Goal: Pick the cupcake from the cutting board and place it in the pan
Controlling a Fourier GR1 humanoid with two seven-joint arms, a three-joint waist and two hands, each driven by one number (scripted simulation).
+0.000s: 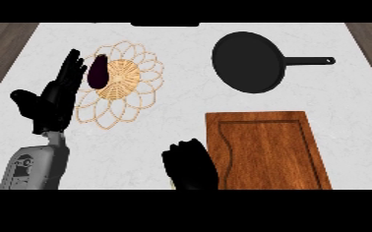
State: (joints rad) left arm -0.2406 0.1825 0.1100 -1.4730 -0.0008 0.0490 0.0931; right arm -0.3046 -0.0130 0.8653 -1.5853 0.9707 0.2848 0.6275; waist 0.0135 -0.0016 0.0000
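Counter [181,103] of pale marble fills the head view, with both of the robot's hands over its near half. A wooden cutting board [265,150] lies just beside the right hand [190,164], on its outer side, the board's left edge nearly touching the fingers. A woven wicker trivet [120,91] with looping petals sits ahead and to the left of that hand, close against the fingertips of the left hand [54,98]. A black pan [247,61] rests well beyond the right hand, ahead and to its right past the board's far edge, handle pointing away to the right. The left hand rests open at the view's left edge, fingers straight and pointing up. The right hand is curled into a closed bunch at the lower edge, fingers drawn in. A dark purple eggplant [97,71] lies on the trivet just right of the left hand's fingertips. The cupcake [172,181] is almost wholly hidden inside the right hand's curl; only a pale sliver shows at its lower left edge.
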